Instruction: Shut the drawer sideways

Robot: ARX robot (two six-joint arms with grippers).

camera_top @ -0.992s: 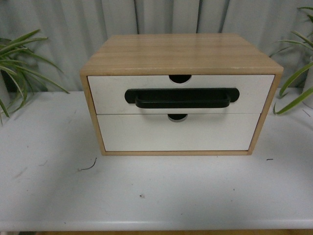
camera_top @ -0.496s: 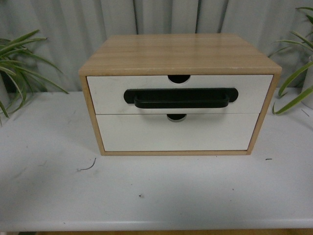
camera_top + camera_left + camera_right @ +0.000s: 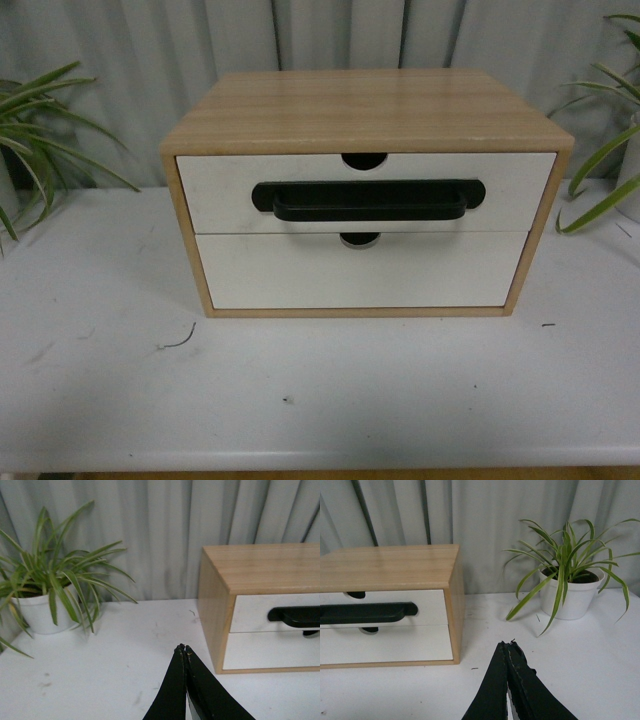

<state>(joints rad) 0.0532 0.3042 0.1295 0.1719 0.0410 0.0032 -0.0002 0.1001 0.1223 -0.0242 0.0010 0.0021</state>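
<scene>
Drawer shut flush in cabinet, both grippers pinched closed and off to the sides

Drawer [image 3: 366,193] sits centre of the front view as the top slot of the light wood cabinet [image 3: 365,110], its white front level with the cabinet's front edge, no gap showing. Long black bar handle [image 3: 368,200] runs across the middle of its face, with the half-round notch [image 3: 364,159] cut in the top edge above it. Plain white lower drawer [image 3: 360,270] directly under, also pushed in. Cabinet stands on the white table [image 3: 300,400], grey curtain [image 3: 300,35] behind it.

Neither arm shows in the front view. Left wrist view: left gripper [image 3: 186,649] held low over the table, pointing toward the curtain, its two black fingers [image 3: 174,687] pressed together at the tips with nothing between them. It is off the cabinet's left front corner, apart from it, not touching. Left plant [image 3: 55,585] in a white pot is beyond it on the outer side.

Right wrist view: right gripper [image 3: 509,644] in the mirrored pose, low over the table, its fingers [image 3: 492,687] meeting at the tips, holding nothing. It is near the cabinet's right front corner but clear of it, with the right plant [image 3: 570,575] beyond on the outer side.

In the front view the plants only poke in at the left edge and upper right edge of the frame
</scene>
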